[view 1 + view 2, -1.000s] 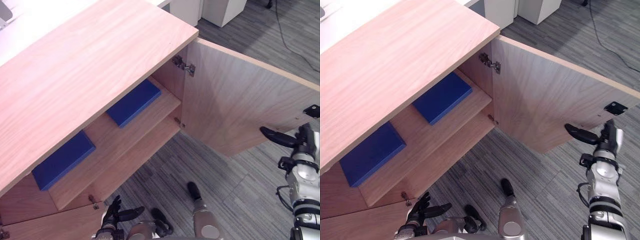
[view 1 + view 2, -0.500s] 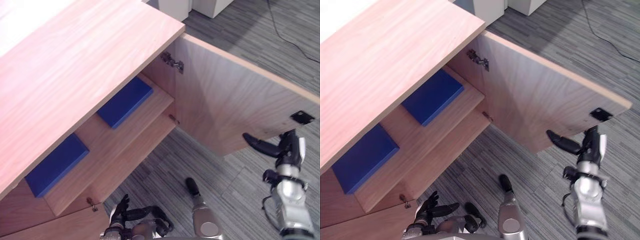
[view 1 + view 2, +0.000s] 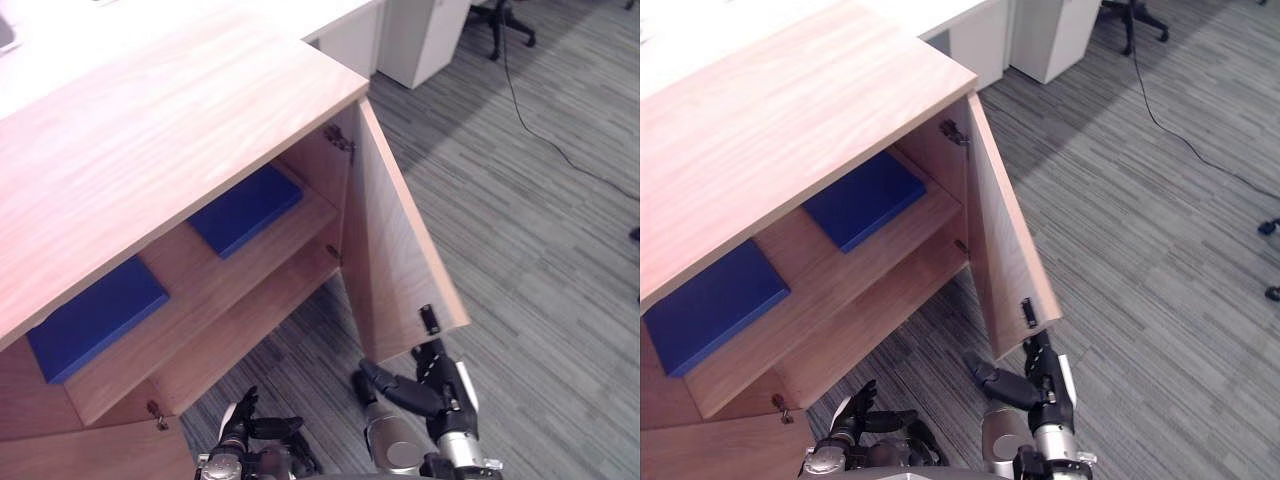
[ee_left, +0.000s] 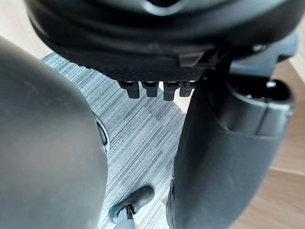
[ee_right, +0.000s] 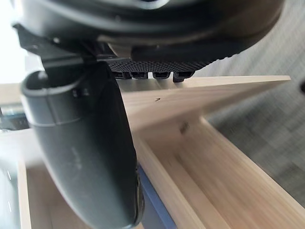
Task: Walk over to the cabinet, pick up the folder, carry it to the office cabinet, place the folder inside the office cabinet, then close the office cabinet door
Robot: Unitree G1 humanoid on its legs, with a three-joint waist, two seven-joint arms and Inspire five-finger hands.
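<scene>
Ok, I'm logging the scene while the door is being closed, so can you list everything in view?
light wooden office cabinet: one, pale wood, at the left, its right door partly open
flat blue folders: two, blue, lying on the inner shelf, the second further left
white pedestal unit: one, white, beyond the cabinet
black office chair bases: two, black, one in the far right corner, the other partly in view at the right edge
grey striped carpet: one, grey, the floor throughout
right hand: one, dark, at the door's free lower edge, fingers straight
left hand: one, dark, low in front of the cabinet, fingers relaxed, holding nothing
</scene>
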